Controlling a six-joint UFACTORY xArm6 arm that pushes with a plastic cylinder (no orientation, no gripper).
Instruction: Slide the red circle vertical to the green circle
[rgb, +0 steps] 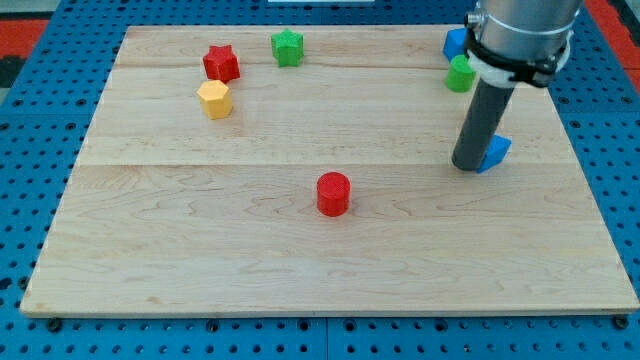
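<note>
The pale wooden surface (300, 240) fills most of the frame. My tip (469, 165), with no jaws to report, stands at right, touching a blue block (496, 150). The red circle block (333, 193) sits upright at lower centre; being round, it points nowhere. The green circle block (460, 74) lies upper right.

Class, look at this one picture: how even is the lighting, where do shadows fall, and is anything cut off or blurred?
Camera view: lighting is soft and even, with no glare on the pale wooden board; the red circle block casts only a faint shadow; everything looks sharp; the arm is cropped by the view's top; my tip sits just left of a blue block.
</note>
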